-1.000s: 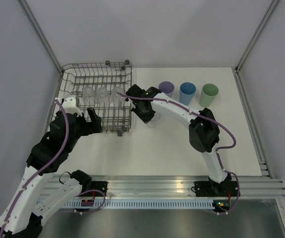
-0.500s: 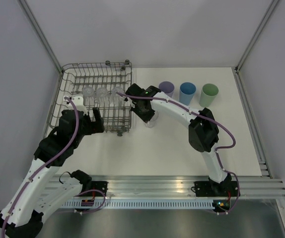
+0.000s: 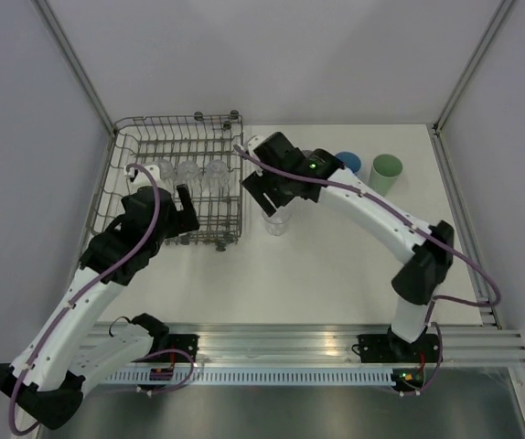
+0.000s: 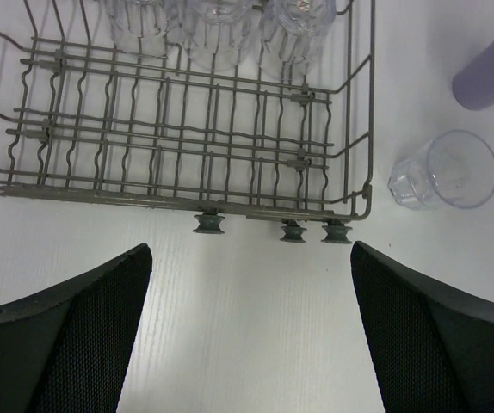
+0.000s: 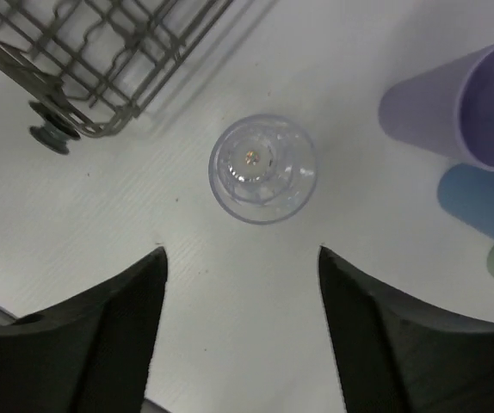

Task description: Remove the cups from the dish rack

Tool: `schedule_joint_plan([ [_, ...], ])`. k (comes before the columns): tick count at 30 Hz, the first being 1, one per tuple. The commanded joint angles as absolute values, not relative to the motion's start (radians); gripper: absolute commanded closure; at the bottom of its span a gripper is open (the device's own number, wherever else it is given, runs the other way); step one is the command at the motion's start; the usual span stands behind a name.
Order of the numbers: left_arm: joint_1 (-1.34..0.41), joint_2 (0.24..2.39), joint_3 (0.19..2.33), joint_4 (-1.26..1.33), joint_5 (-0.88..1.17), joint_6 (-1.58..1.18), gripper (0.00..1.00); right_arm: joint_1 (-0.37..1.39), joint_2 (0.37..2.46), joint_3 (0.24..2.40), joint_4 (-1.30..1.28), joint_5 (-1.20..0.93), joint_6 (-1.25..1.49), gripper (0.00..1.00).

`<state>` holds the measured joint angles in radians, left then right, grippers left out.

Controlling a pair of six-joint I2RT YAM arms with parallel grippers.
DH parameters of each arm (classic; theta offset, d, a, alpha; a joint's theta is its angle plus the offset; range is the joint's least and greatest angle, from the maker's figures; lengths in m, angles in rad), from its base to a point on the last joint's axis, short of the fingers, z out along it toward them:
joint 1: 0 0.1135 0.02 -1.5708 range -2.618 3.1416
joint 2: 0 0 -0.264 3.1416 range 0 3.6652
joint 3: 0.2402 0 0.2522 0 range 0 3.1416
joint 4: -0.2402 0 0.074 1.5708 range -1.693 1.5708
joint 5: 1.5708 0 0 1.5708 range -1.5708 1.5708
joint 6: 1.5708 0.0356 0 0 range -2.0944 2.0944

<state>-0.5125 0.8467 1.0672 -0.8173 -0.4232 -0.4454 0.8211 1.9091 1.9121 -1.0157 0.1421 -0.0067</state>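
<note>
The grey wire dish rack (image 3: pixel 118 174) stands at the back left with three clear cups (image 3: pixel 189 171) upside down in its far row. A fourth clear cup (image 3: pixel 277 222) stands free on the table just right of the rack, seen from above in the right wrist view (image 5: pixel 262 169). My right gripper (image 5: pixel 242 254) hangs open above it, touching nothing. My left gripper (image 4: pixel 251 258) is wide open and empty over the table at the rack's near edge (image 4: pixel 187 202). The blue cup (image 3: pixel 348 162) and green cup (image 3: pixel 386 172) stand at the back right. The lilac cup (image 5: pixel 453 103) is beside them.
White booth walls close in the table at the back and sides. The rack's rubber feet (image 4: pixel 208 224) rest on the table. An aluminium rail (image 3: pixel 272 343) carrying both arm bases runs along the near edge.
My right gripper has opened and lifted away from the clear cup on the table. My left arm has barely moved, still at the rack's near side.
</note>
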Motion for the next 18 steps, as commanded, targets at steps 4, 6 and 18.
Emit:
schedule_joint_plan([
  [4, -0.512, 0.929, 1.140, -0.804, -0.627, -0.731, 0.00, 0.824, 1.484, 1.606, -0.731, 0.245, 0.047, 0.02],
  [6, -0.512, 0.965, 1.167, -0.807, -0.655, -0.797, 0.00, 0.825, 1.393, 1.510, -0.617, 0.236, 0.069, 0.02],
  [18, -0.355, 1.324, 1.327, -0.807, -0.735, -1.020, 0.00, 0.825, 0.913, 1.099, -0.434, 0.109, 0.187, 0.02],
])
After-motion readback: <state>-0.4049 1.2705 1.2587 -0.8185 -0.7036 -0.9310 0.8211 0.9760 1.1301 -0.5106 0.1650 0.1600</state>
